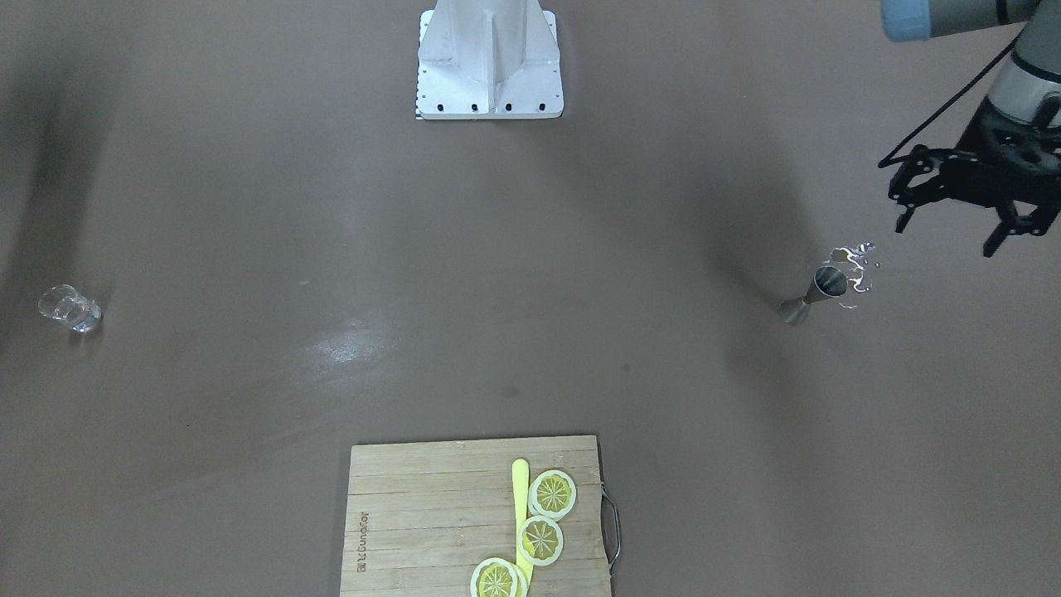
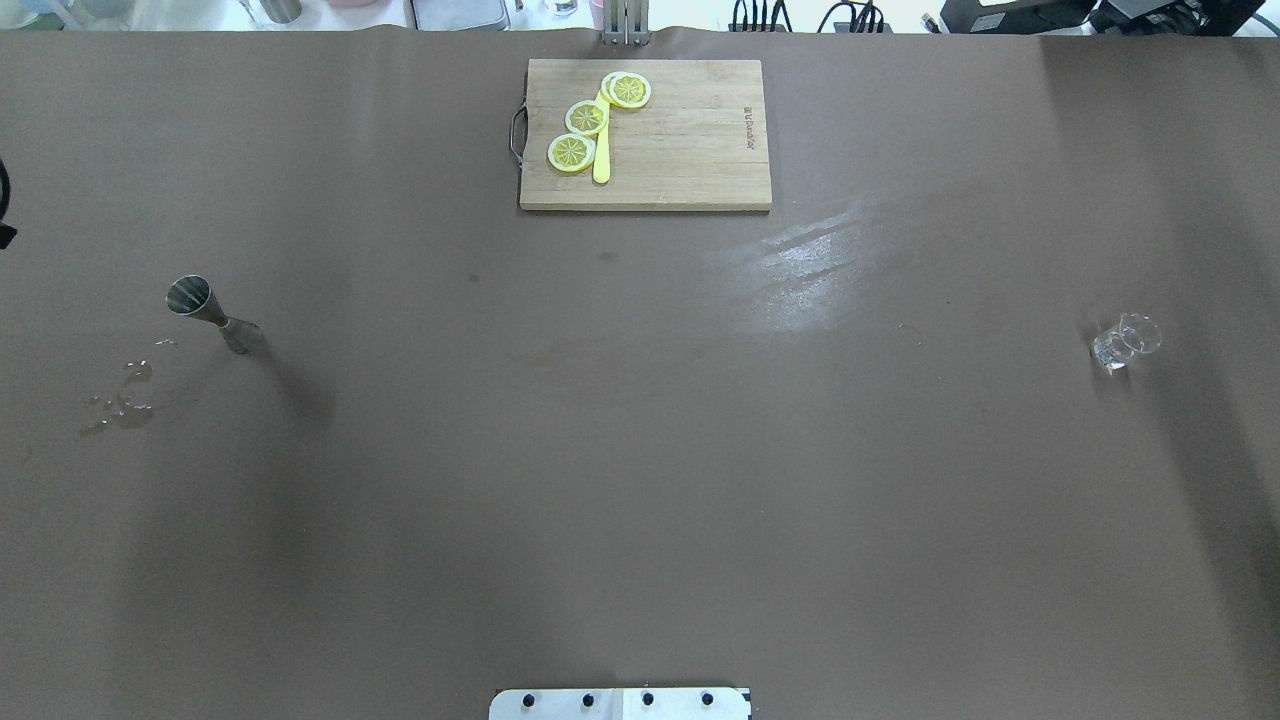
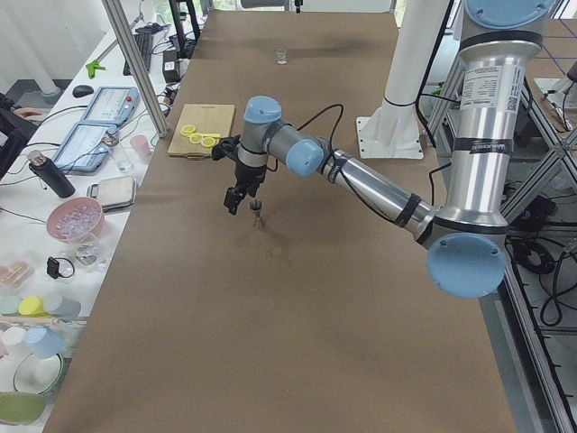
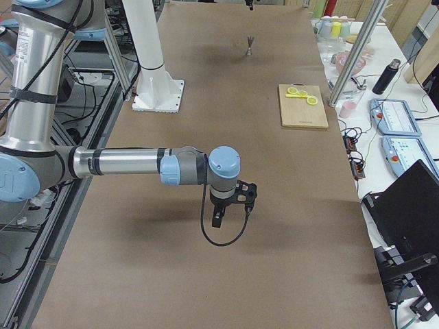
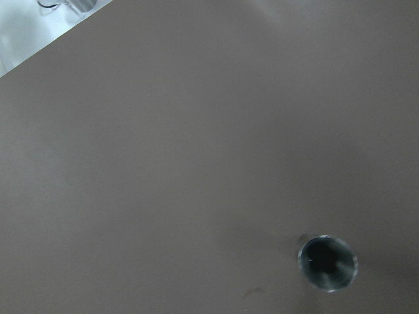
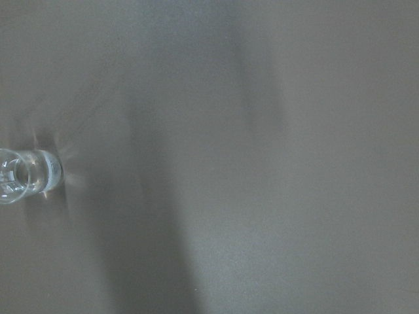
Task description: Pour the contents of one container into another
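The dark metal jigger (image 1: pixel 816 294) stands upright on the brown table, on the robot's left side, and also shows as the jigger (image 2: pixel 210 312). My left gripper (image 1: pixel 945 236) hangs open above and beside it, holding nothing. The left wrist view looks down into the jigger (image 5: pixel 327 263). The clear glass tumbler (image 2: pixel 1125 342) stands alone far off on the right side, and at the left edge of the right wrist view as the tumbler (image 6: pixel 19 176). My right gripper (image 4: pixel 230 205) hovers over that end; it is open.
A small puddle of spilled water (image 2: pixel 120 405) lies beside the jigger. A wooden cutting board (image 2: pixel 700 170) with lemon slices (image 2: pixel 588 117) and a yellow knife sits at the table's far edge. The robot's white base (image 1: pixel 489 58) stands at the near edge.
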Controlling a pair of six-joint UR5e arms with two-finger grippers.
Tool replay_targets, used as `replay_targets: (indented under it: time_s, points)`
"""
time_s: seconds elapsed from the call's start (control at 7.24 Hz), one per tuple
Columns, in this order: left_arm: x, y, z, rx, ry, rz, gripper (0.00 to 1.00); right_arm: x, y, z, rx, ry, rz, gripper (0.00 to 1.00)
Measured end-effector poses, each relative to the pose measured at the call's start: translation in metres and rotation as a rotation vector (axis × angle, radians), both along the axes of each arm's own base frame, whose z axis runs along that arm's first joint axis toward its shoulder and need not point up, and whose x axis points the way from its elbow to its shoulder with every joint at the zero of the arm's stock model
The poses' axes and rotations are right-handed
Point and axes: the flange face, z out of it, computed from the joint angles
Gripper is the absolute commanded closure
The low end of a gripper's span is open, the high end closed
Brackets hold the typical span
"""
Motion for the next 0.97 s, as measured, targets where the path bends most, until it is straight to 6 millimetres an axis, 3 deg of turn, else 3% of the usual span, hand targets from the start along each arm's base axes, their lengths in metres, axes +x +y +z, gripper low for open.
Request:
replay_targets:
  time_s: [0.55, 0.97]
  points:
    - [-0.104, 0.063, 0.113, -0.132, 0.081, -0.022, 0.02, 0.0, 0.0, 0.0, 0.001, -0.003, 0.001, 0.0]
    - [-0.158, 0.111, 0.177, -0.259, 0.098, -0.113, 0.03, 0.0, 0.001, 0.0, -0.001, -0.002, 0.001, 0.0]
